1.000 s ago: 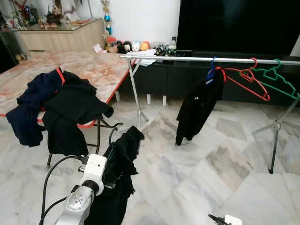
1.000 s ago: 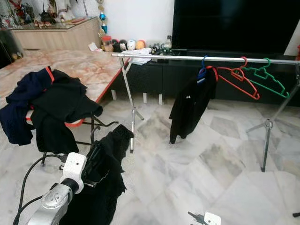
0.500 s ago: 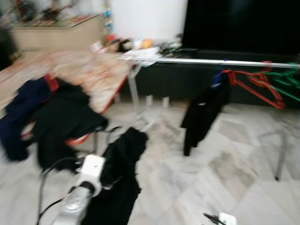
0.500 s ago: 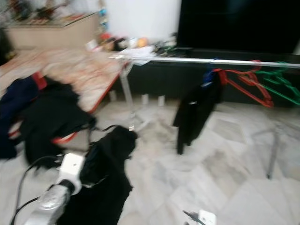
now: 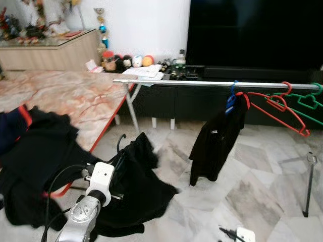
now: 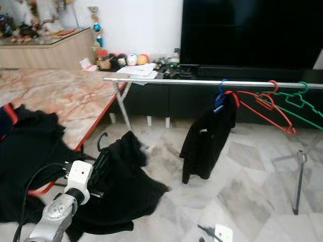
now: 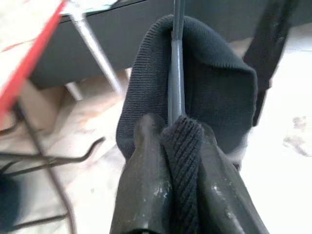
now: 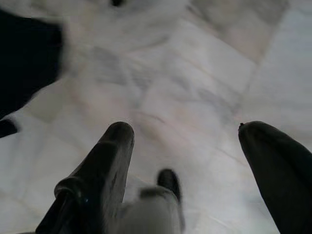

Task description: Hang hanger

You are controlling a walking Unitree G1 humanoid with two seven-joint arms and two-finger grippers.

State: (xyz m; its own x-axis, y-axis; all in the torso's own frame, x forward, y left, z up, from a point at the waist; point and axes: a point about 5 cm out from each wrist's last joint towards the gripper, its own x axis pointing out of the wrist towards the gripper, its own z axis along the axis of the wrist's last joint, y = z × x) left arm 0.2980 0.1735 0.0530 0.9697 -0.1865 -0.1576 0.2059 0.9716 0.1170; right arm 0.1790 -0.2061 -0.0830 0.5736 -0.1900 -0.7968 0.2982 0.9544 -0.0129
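My left gripper (image 7: 178, 129) is shut on the collar of a black garment (image 5: 136, 186), clamped around a thin grey hanger stem (image 7: 175, 73). The garment hangs low at my left and flares out to the right above the floor; a dark hook (image 5: 121, 142) sticks up by it. Ahead, a silver clothes rail (image 5: 202, 83) runs across the room. On it hang another black garment (image 5: 214, 146) on a blue hanger (image 5: 230, 101), a red hanger (image 5: 275, 103) and a green hanger (image 5: 309, 100). My right gripper (image 8: 187, 136) is open over the marble floor, holding nothing.
A marble-topped folding table (image 5: 75, 96) with a red edge stands at the left, with dark clothes (image 5: 35, 161) heaped over its near corner. The rail's tripod legs (image 5: 308, 181) stand on the floor at the right. A dark TV cabinet (image 5: 242, 96) lies behind the rail.
The whole picture has shifted, so the camera has moved; the table now lies closer at the left. The held garment has swung and flared out to the right. The blur is gone.
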